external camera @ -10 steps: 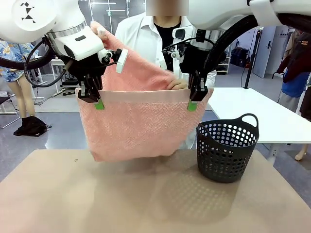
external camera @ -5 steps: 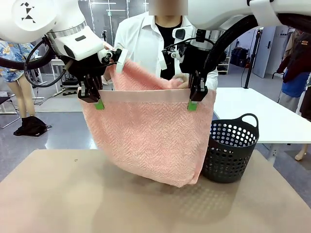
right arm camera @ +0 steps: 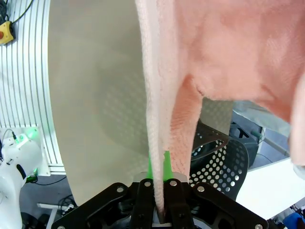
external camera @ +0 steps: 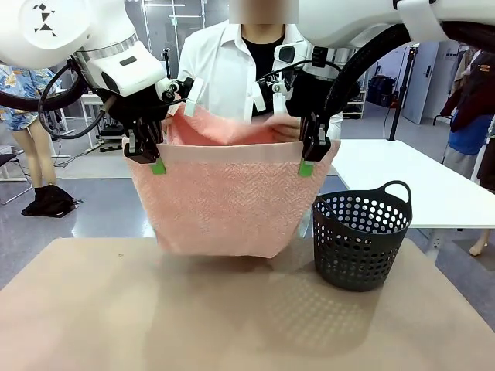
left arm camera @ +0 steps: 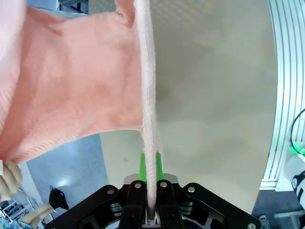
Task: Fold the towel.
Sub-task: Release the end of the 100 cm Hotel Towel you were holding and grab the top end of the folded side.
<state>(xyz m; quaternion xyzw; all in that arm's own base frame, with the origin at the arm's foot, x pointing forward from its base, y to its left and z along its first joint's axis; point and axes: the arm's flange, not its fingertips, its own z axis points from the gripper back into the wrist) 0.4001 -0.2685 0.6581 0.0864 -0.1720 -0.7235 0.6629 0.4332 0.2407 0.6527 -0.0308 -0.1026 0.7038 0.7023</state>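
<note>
While it hangs doubled over above the far part of the desk, the towel is one piece of salmon-pink terry with a zigzag weave. Its front layer drops from a pale hem band held taut and level. The back layer rises behind it toward the person across the desk. The lower fold sits low near the desk top; can't tell if it touches.

Two tools. Left tool is clamped tight on the hem at the towel's top left corner. Right tool is clamped tight on the top right corner. Both point down at a slant at the same height, well apart, one at each end of the hem.

Left wrist view: left tool has the green pads pressed to either side of the towel edge, cloth running up the middle. Right wrist view: same grip, right tool nipping the hem of the towel.

Two white arms come in from the upper corners, wrists bent so the fingers point down at a slant.

One person's hand shows at the back layer's top edge, just beside the right tool.

One dark perforated basket stands upright on the desk, just right of the towel's lower corner, not touching it.
</note>
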